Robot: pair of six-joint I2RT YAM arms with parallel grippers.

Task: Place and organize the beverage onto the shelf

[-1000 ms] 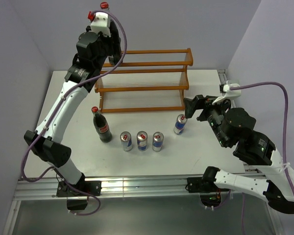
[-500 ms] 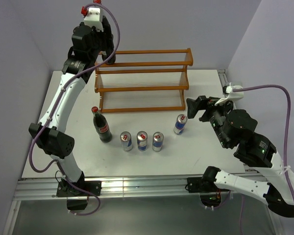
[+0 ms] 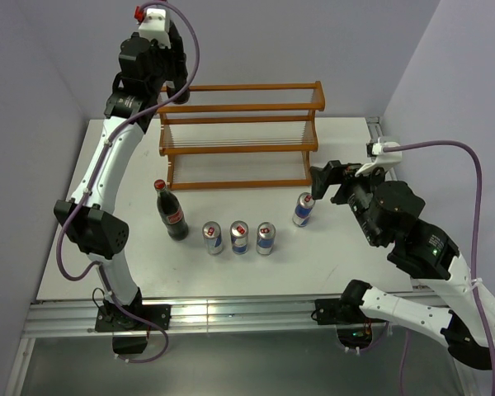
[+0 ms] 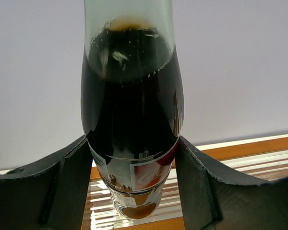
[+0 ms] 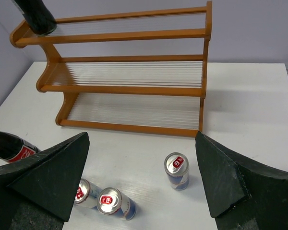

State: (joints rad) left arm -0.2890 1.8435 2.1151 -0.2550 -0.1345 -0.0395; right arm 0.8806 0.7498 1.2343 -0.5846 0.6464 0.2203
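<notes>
Reaching high over the back left of the table (image 3: 346, 148), the left arm rises from its base at the near edge and folds at an elbow out by the table's left side. From there a long white forearm runs up to a wrist bent over the left end of the shelf (image 3: 239, 184). The left gripper (image 4: 132, 187) is clamped on a cola bottle (image 4: 132, 110). In the left wrist view its two dark fingers (image 4: 62, 191) press the bottle's lower body from both sides, at the level of the red label. The bottle is upright, with its red cap topmost in the top view. Its base hangs over the left end of the shelf's top tier, and it cannot be told whether it touches the slats.

The right arm bends up from its base at the near right and stretches its wrist toward the shelf's right end. The right gripper (image 5: 141, 139) is spread wide and holds nothing. It hovers high above a single can (image 3: 303, 209) that stands on the table just in front of the shelf's right corner.

A second bottle (image 3: 172, 213) stands upright on the table in front of the shelf's left end. To its right three cans (image 3: 239, 237) stand in a close row, between it and the single can.
</notes>
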